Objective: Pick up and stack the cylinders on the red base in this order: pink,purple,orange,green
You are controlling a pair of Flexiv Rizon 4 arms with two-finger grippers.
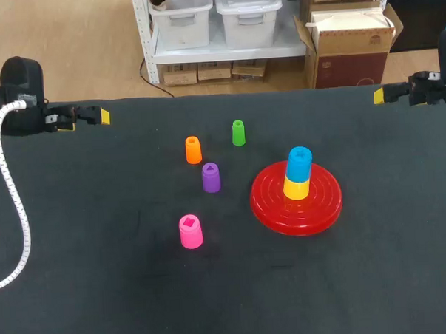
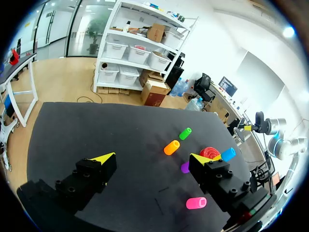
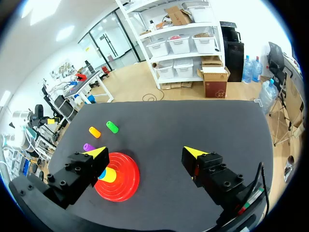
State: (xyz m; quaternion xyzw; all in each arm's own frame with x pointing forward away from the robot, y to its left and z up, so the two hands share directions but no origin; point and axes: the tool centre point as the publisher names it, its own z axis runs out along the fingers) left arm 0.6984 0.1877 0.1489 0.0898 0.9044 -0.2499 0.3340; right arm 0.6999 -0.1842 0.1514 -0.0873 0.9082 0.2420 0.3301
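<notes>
Both hands are parked at the far corners of the bench, well apart from the work. The left hand and the right hand are each released, fingers spread with nothing between them. No cylinder has been lifted yet, so the step in hand is fetching pink.

Pink stands by itself on the robot's side of the group. Purple is behind it, and orange and green are farther back. The base sits to their right, and its middle already carries a yellow piece with a blue piece on top. Pink will likely have to seat on the blue piece, not on the bare base.

The left arm looks the better choice, since pink lies on its side of the middle. It should come straight down with the fingers straddling pink and clench on the side walls, not the rim. Pink seems to stand upright with an opening facing up, though the left wrist view shows it too small and skewed to confirm. Purple is far enough off that a vertical approach should miss it.

For the carry, lift higher than the blue piece before crossing over. Centre above it, lower without tilt, and let go only once pink is seated. An off-centre drop could topple the stack. The right hand is best kept out of that path.
</notes>
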